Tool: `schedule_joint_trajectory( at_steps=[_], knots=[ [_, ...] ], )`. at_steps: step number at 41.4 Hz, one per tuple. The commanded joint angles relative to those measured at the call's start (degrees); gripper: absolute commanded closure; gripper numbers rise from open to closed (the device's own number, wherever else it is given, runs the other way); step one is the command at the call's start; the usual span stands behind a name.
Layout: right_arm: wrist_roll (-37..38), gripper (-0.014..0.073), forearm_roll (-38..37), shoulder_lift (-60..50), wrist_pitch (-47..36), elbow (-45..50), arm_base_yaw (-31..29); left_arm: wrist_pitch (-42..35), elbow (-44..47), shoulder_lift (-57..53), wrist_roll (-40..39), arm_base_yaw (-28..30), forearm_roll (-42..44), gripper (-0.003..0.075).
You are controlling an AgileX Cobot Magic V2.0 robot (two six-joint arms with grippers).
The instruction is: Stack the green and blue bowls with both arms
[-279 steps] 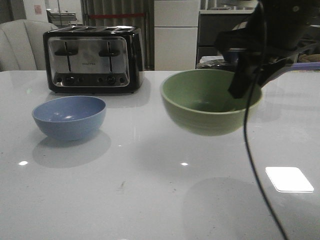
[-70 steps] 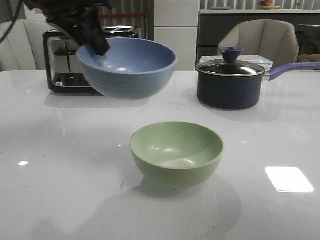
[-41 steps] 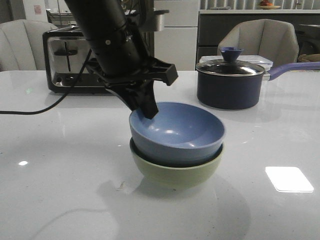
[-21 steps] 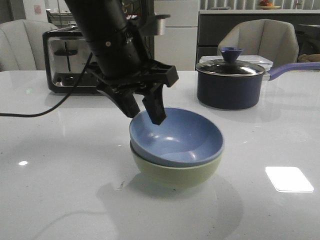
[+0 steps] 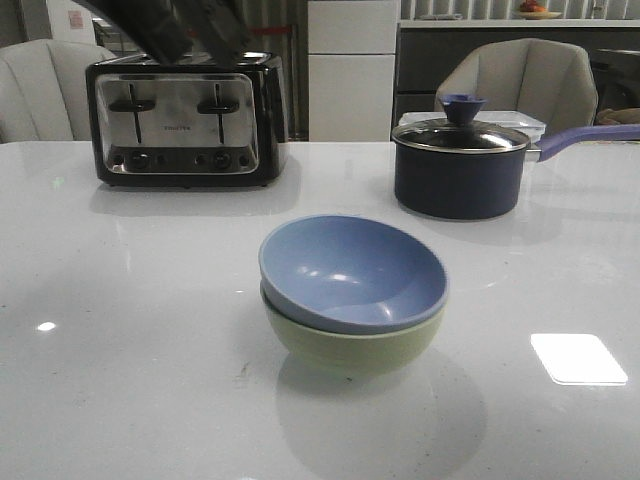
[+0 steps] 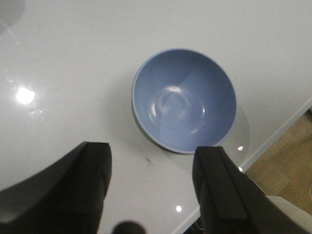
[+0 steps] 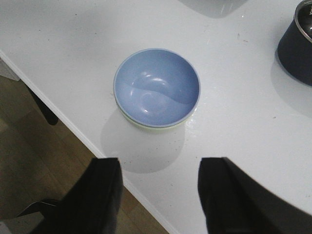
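Note:
The dusty blue bowl (image 5: 352, 270) sits nested inside the pale green bowl (image 5: 350, 345) at the middle of the white table. No gripper touches them. My left gripper (image 6: 152, 152) is open and empty, raised above the table with the blue bowl (image 6: 184, 100) beyond its fingertips. My right gripper (image 7: 158, 163) is open and empty, high over the table's near edge. The blue bowl (image 7: 157, 87) lies ahead of it, with a sliver of green rim (image 7: 146, 126) showing. In the front view only a blurred black part of the left arm (image 5: 170, 25) shows at the top left.
A black and chrome toaster (image 5: 185, 120) stands at the back left. A dark navy saucepan (image 5: 460, 165) with lid and purple handle stands at the back right, and it also shows in the right wrist view (image 7: 297, 48). The table edge (image 7: 73, 127) borders wooden floor.
The left gripper let go of the blue bowl, which stays in the green bowl. The left arm has risen and drawn back to the upper left, almost out of the front view.

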Motion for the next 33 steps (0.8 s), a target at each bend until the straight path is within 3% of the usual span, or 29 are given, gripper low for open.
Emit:
schedule_joint_trajectory(
  at_steps=[1,19,26,33],
  knots=[
    [-0.56,0.0126,0.36,-0.13,-3.46,-1.5,0.0,-3.36,3.3,-7.85,0.16,-0.4,-0.08,0.0276],
    [-0.56,0.0126,0.65,-0.13,-2.67,-1.5,0.0,-4.53,23.44,-31.28,-0.67,-0.4,2.51,0.0276],
    [-0.51,0.0126,0.65,-0.13,-1.87,-1.5,-0.05,-4.81,27.41,-36.87,-8.19,-0.4,9.39,0.0276],
    [-0.09,0.0126,0.09,-0.13,-1.06,-1.5,-0.05,-6.13,28.65,-37.94,-9.12,-0.4,10.22,0.0276]
  ],
)
